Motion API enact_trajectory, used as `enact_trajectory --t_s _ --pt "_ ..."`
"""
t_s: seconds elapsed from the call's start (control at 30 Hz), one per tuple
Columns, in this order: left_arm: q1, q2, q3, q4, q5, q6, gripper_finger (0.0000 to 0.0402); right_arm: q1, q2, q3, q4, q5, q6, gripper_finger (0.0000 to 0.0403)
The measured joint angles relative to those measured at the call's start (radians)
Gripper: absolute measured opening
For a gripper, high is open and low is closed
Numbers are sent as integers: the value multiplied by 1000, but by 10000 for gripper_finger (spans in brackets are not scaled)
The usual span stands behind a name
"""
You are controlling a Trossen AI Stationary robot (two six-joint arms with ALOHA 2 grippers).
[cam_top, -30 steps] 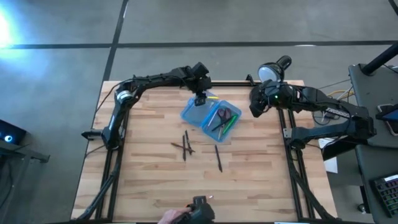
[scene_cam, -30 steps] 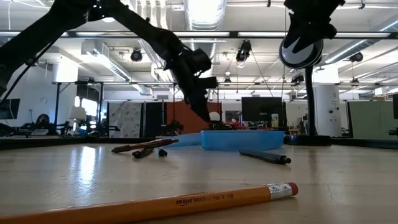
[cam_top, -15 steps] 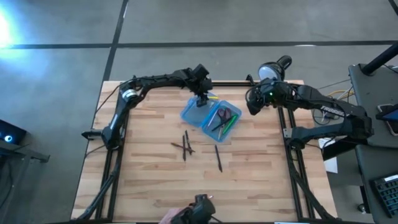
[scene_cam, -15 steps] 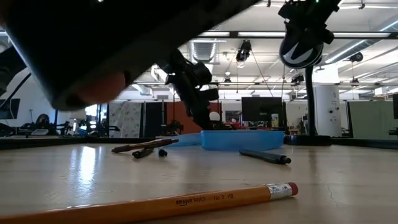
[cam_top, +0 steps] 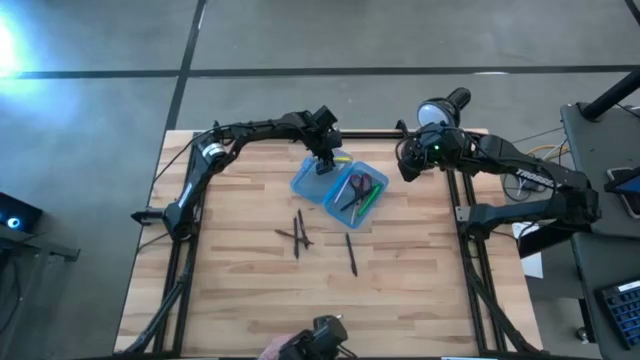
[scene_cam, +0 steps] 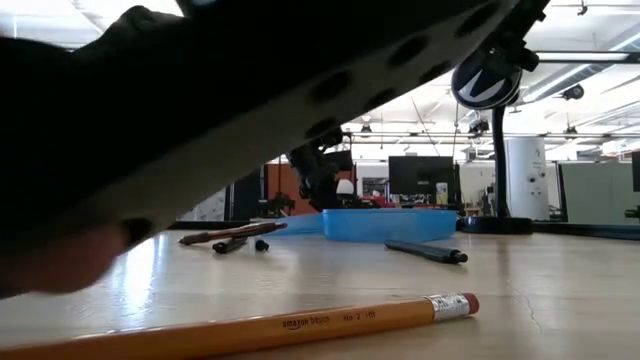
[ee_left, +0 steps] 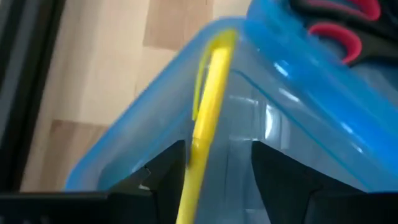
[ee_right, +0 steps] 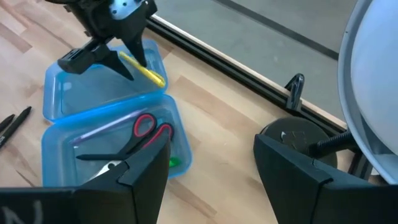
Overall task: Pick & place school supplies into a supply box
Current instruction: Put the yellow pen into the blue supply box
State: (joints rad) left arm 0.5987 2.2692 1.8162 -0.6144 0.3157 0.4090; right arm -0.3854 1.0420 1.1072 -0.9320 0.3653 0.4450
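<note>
The supply box lies open, a translucent blue case with two halves. Red-handled scissors and a green pen lie in its near-right half. A yellow pen lies in the far-left half, its far end at the box's corner rim. My left gripper is low over that half, open, with the pen between its fingers. My right gripper hovers open to the right of the box. Dark pens and one more lie on the table. My left gripper stands open over the yellow pen, pointing down into the box's far-left half. The pen runs close along one finger. I cannot tell whether that finger touches it.
A black desk lamp stands at the far right corner, its base close to my right gripper. An orange pencil lies near the table's near edge. A person's hand with a dark object covers much of the low view.
My left gripper has sunk a little toward the box's far-left half. At the near edge a person's hand with a dark object has come in front of the low camera and now blocks the upper left part of that view.
</note>
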Motion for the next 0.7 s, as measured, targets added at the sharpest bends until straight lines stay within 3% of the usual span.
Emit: enact_trajectory --t_s 0.2,0.53,0.7 --pt "0 0 -4 -18 -17 57 116 -2 0 0 -2 0 -3 224" --pt "-3 -1 -3 -53 -169 92 19 -2 0 0 -2 0 -1 224" --pt "-19 -2 26 -110 -244 85 12 -2 0 0 -2 0 -2 224"
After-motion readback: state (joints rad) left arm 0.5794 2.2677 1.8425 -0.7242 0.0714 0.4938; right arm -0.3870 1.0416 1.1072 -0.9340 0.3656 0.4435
